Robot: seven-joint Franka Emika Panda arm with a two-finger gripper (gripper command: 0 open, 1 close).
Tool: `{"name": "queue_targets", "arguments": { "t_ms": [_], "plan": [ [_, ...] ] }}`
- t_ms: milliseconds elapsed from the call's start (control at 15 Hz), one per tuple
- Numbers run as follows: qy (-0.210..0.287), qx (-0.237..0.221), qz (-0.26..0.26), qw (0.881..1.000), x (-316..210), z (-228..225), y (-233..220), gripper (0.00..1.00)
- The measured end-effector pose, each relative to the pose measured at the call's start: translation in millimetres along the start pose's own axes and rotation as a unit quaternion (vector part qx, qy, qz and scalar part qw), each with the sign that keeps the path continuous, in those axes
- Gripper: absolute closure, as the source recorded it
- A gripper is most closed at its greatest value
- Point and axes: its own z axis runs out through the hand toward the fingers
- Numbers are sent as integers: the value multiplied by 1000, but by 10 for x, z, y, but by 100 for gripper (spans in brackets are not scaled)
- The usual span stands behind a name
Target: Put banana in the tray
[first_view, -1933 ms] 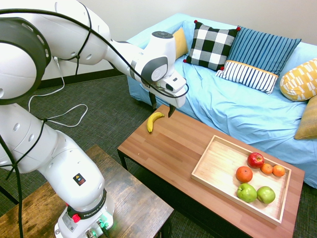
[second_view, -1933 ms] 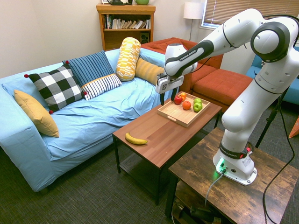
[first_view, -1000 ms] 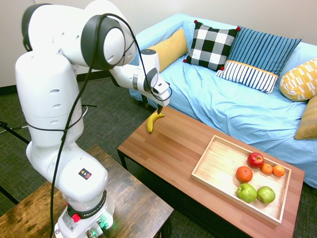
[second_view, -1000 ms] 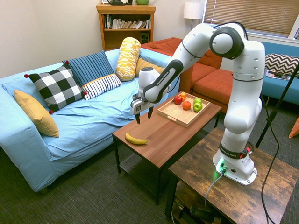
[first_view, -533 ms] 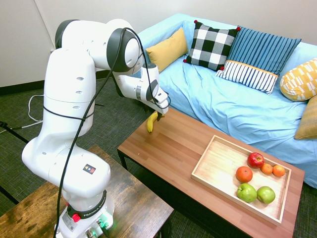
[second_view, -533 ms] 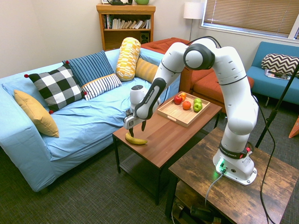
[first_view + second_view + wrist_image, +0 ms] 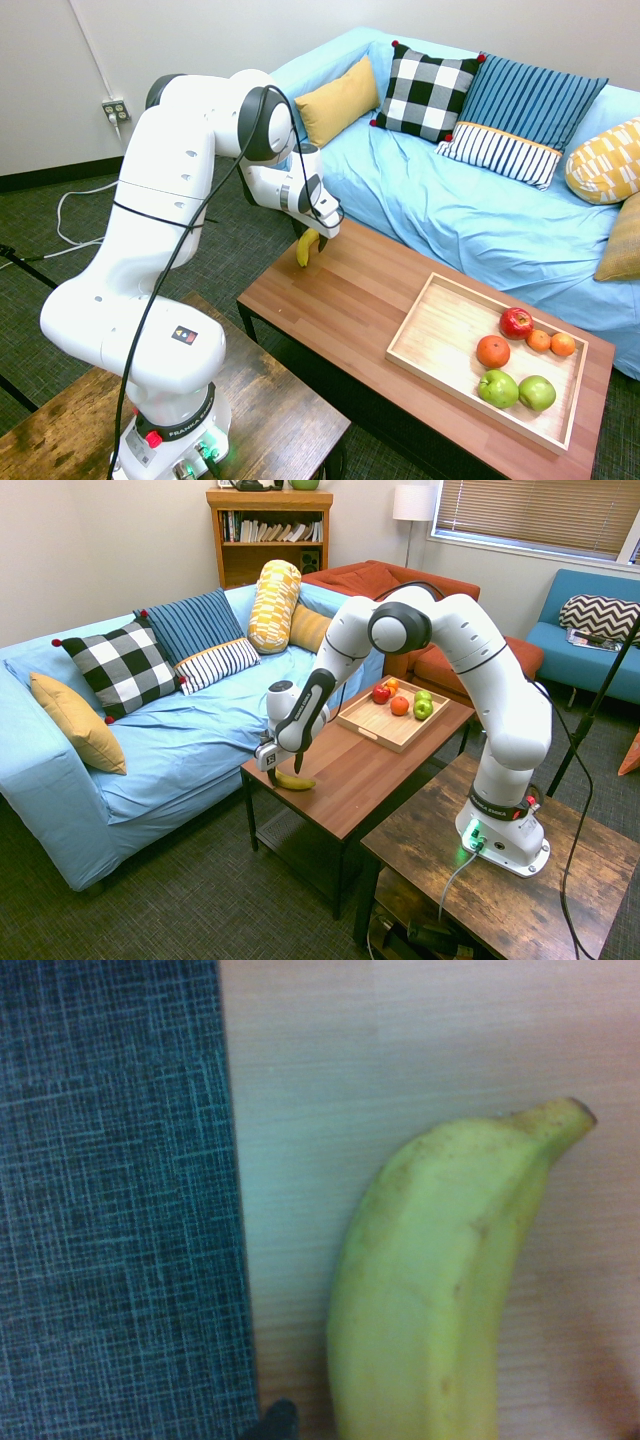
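Curved yellow banana (image 7: 307, 247) with a dark stem tip, flat on the reddish-brown wooden coffee table (image 7: 350, 300), close to the table's far-left corner, left of centre in the first exterior view. Same banana (image 7: 294, 780) in the second exterior view at the near-left corner of the table, just inside the edge, left of centre in the frame. White two-finger gripper (image 7: 316, 243) pointed straight down right over the banana, dark fingers spread apart on either side of the fruit and not clamped on it; contact with the peel not clear from either exterior view. Gripper (image 7: 284, 769) low over the table in the second exterior view, one dark fingertip down at each side of the banana's middle.

In the wrist view, banana (image 7: 440, 1290) filling the lower right, stem tip toward the upper right, light wood grain of the table beneath it and dark woven carpet (image 7: 110, 1210) filling the left side beyond the table edge.

Shallow rectangular light-wood tray (image 7: 440, 330) with low rims at the other end of the table, well apart from the banana, lower right of the first exterior view. Inside it, clustered at its far end: red apple (image 7: 516, 322), two green apples (image 7: 498, 388), three oranges (image 7: 492, 351). Left half of the tray bare. Light-blue sofa (image 7: 480, 220) with patterned cushions behind the table.
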Motion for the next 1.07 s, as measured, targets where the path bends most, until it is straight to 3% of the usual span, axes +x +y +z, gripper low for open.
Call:
{"name": "queue_targets", "arguments": {
  "t_ms": [1067],
  "plan": [
    [-9,11,-2,1000,124,-104,-14,100]
  ]
}}
